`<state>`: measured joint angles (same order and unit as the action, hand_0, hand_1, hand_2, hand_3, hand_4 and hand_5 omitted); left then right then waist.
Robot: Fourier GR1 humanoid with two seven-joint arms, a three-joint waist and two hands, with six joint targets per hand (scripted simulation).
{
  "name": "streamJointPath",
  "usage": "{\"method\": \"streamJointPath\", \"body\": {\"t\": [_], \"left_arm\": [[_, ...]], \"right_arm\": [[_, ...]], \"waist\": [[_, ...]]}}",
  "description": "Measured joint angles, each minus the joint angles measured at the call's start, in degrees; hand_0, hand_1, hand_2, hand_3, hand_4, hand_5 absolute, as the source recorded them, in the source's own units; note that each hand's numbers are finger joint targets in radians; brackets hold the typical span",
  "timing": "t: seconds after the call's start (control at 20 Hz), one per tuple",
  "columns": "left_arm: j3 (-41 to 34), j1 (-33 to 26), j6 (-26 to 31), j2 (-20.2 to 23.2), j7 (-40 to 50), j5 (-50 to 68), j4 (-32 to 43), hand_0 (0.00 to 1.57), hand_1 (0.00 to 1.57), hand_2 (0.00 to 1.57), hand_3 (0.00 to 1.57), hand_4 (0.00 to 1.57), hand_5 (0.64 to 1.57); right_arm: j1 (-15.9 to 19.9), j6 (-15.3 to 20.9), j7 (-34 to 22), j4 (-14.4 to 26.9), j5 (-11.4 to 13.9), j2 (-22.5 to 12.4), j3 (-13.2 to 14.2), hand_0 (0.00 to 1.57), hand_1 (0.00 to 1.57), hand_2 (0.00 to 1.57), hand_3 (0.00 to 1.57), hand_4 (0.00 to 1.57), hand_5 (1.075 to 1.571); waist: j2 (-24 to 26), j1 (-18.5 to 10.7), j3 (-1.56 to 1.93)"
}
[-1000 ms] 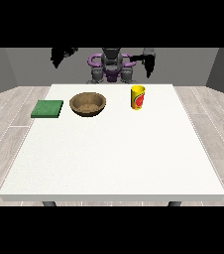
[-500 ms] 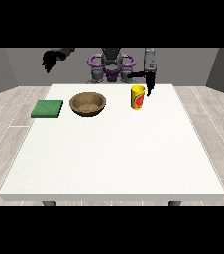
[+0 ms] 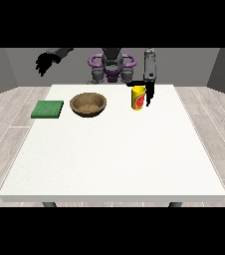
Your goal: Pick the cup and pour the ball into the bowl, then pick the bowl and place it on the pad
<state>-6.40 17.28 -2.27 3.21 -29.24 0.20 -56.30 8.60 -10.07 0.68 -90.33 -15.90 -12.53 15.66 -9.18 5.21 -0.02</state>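
Tabletop: white, carrying everything, all of it near the robot's edge.
Bowl: brown, upright, between pad and cup.
Pad: green, flat, beside the bowl at the view's left.
Cup: yellow with a red mark, upright.
Hand at the view's right: pointing down just beside the cup; fingers' spread, cannot tell.
Hand at the view's left: raised off the tabletop, fingers extended, holding nothing.
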Motion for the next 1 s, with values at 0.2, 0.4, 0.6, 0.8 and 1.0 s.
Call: {"method": "streamJointPath", "body": {"t": [0.2, 0.4, 0.6, 0.8, 1.0], "left_arm": [[-1.7, 2.3, -1.4, -0.1, -2.7, 0.1, 6.6, 0.7, 0.7, 0.64, 0.0, 1.01, 1.553], [-2.8, 4.2, -5.5, 0.9, -8.7, -2.1, 11.4, 1.25, 1.25, 1.57, 1.57, 1.33, 1.491], [-4.4, 6.0, -9.0, 2.7, -12.5, -3.3, 14.5, 1.28, 1.28, 1.57, 1.57, 1.38, 1.449], [-3.0, 7.0, -13.3, 1.9, -9.9, -5.9, 16.2, 1.28, 1.28, 1.57, 1.57, 1.39, 1.436], [1.7, 8.6, -18.3, 0.4, -3.6, -11.4, 15.7, 1.29, 1.29, 1.57, 1.57, 1.41, 1.467]], "right_arm": [[-1.2, -1.4, 0.6, 0.2, 0.1, -0.2, -0.4, 0.0, 0.0, 0.0, 0.0, 0.68, 1.569], [1.3, -2.2, -0.8, -1.3, -2.2, -1.9, 0.9, 0.0, 0.0, 0.0, 0.16, 0.65, 1.569], [1.8, -5.0, -0.9, -1.2, -5.2, -4.4, 3.2, 0.0, 0.0, 0.0, 0.17, 0.64, 1.566], [1.8, -6.4, -2.6, 1.6, -7.3, -6.8, 5.6, 0.0, 0.0, 0.0, 0.27, 0.64, 1.568], [1.8, -6.1, -4.1, 5.4, -7.3, -7.9, 6.6, 0.0, 0.0, 0.0, 0.31, 0.63, 1.563]], "waist": [[0.3, 1.3, 0.01], [-2.9, 3.4, 0.02], [-4.3, 5.0, 0.26], [-1.4, 4.6, 0.22], [3.6, 2.6, 0.14]]}}
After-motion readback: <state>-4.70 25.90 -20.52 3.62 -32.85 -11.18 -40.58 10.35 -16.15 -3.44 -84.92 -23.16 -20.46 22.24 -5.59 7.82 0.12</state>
